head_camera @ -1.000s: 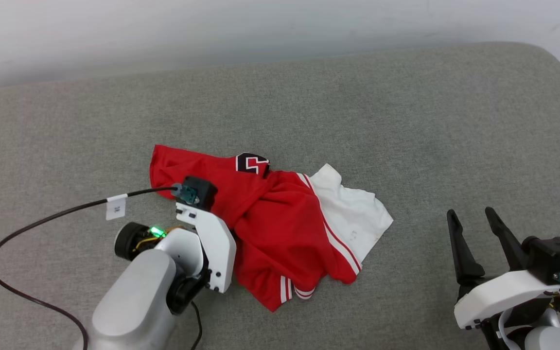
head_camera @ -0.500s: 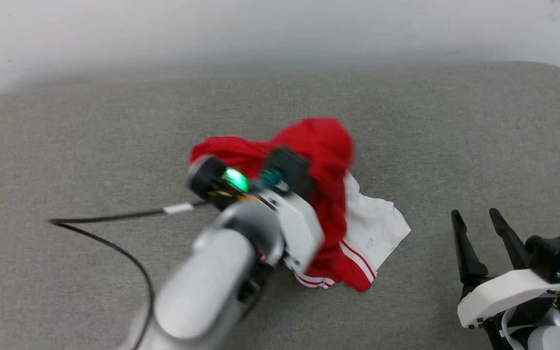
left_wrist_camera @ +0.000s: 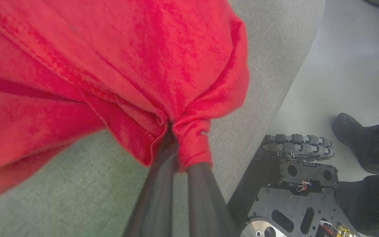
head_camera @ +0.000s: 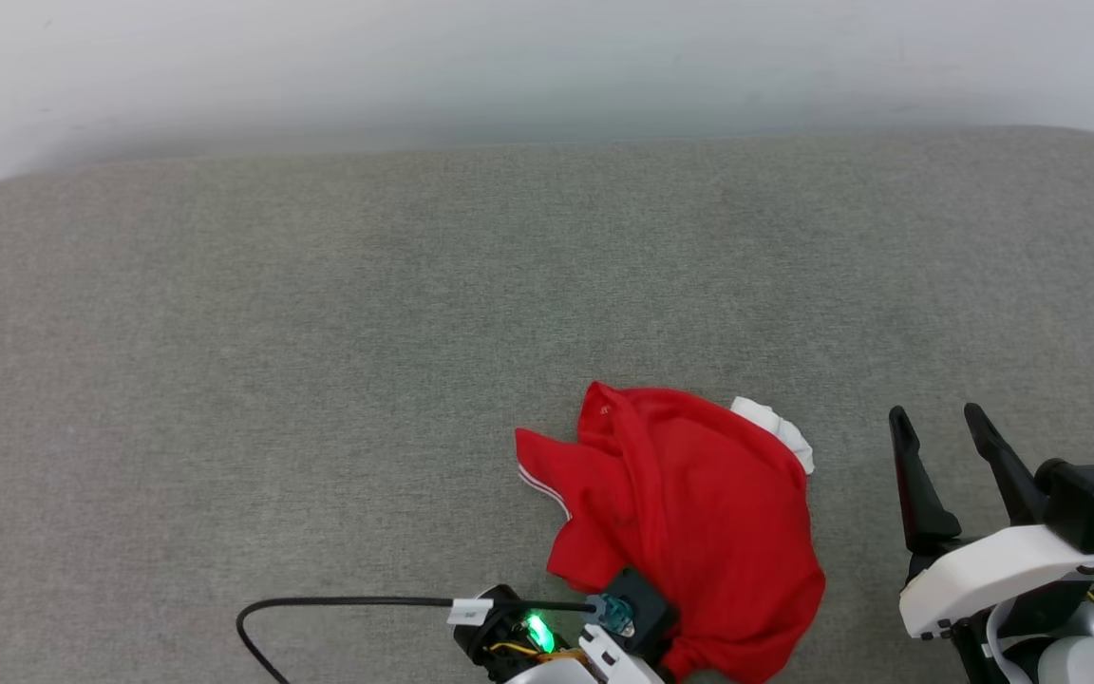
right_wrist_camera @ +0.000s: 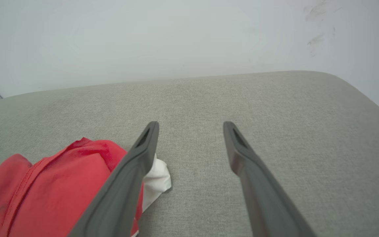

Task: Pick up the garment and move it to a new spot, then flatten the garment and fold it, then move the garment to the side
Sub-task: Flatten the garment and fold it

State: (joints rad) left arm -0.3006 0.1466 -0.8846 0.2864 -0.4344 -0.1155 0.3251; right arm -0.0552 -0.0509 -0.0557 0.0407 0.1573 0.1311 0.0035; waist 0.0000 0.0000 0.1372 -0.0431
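Observation:
The garment (head_camera: pixel 689 513) is a bunched red jersey on the grey cushion, close to its near edge, with a white sleeve (head_camera: pixel 775 427) peeking out at its far right. My left gripper (left_wrist_camera: pixel 173 130) is shut on a pinched fold of the red fabric, which hangs in a gathered drape from its fingertips. In the head view the left wrist (head_camera: pixel 623 617) sits at the garment's near edge and the cloth hides its fingers. My right gripper (head_camera: pixel 946 427) stands open to the right of the garment, holding nothing. In its own view its left finger (right_wrist_camera: pixel 137 164) overlaps the white sleeve (right_wrist_camera: pixel 156 181).
The grey cushion (head_camera: pixel 319 332) stretches wide to the left and back, up to a white wall (head_camera: pixel 509 66). A black cable (head_camera: pixel 348 603) trails left from the left wrist. Past the cushion's near edge are my dark wheeled base (left_wrist_camera: pixel 294 164) and a person's shoe (left_wrist_camera: pixel 347 128).
My left gripper closed on the garment and dragged it from mid-cushion toward the near edge, bunching it up. The head camera also shifted. The right gripper stayed open in place.

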